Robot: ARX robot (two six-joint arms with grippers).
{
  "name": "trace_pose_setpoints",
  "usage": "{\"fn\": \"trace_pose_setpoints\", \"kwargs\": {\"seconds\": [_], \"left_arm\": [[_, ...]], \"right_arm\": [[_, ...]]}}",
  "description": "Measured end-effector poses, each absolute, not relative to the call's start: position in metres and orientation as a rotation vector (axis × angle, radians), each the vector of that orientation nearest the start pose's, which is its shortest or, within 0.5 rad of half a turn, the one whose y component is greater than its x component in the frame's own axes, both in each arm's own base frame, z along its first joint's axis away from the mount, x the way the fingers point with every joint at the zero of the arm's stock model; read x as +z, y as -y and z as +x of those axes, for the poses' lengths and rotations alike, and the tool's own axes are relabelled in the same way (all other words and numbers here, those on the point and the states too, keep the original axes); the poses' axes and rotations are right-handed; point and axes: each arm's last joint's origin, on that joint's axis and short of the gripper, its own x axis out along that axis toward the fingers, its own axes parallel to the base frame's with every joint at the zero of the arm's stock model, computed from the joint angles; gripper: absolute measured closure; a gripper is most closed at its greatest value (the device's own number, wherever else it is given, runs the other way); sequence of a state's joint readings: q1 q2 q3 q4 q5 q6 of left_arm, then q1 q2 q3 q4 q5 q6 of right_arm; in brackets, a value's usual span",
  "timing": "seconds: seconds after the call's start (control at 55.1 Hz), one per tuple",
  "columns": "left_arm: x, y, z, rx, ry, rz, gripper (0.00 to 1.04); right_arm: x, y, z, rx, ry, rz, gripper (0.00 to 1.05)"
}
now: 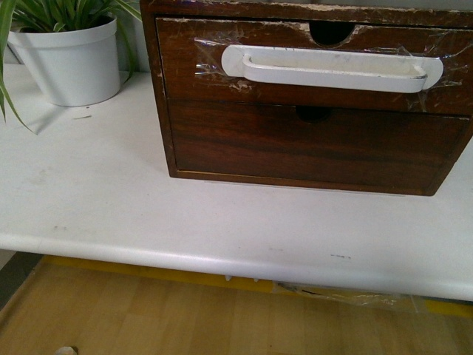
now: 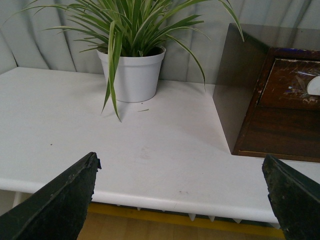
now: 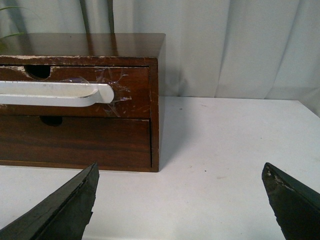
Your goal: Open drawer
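The drawer (image 1: 295, 96) is the upper one of a dark wooden cabinet, shut flush. It has a long white plastic handle (image 1: 332, 68) taped on with clear tape, a semicircular notch (image 1: 331, 31) at its top and chipped edges. It also shows in the right wrist view (image 3: 131, 102) with the handle's end (image 3: 55, 93), and at the edge of the left wrist view (image 2: 290, 85). Neither gripper shows in the front view. My left gripper (image 2: 180, 170) is open and empty at the table's front edge, left of the cabinet. My right gripper (image 3: 180, 172) is open and empty, in front of the cabinet's right corner.
A plain handle-less lower drawer (image 1: 310, 148) sits below the upper one. A white pot with a spider plant (image 1: 70, 59) stands at the back left on the white table (image 1: 148, 214). Wooden floor (image 1: 185, 318) lies below the table's edge. Grey curtain hangs behind (image 3: 230, 45).
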State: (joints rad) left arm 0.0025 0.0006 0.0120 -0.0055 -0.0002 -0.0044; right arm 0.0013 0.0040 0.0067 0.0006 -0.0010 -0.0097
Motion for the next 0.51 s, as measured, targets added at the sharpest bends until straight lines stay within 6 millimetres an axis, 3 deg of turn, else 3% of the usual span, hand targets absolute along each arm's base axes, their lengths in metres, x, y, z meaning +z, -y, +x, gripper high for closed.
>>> {"fn": "trace_pose_setpoints", "kwargs": {"seconds": [0.508], "left_arm": [[0.167,-0.0002,0.097,0.003,0.006,-0.004,0.06]], "right_arm": [[0.1655,-0.0002,0.0975,0.002,0.003,-0.01,0.09]]}}
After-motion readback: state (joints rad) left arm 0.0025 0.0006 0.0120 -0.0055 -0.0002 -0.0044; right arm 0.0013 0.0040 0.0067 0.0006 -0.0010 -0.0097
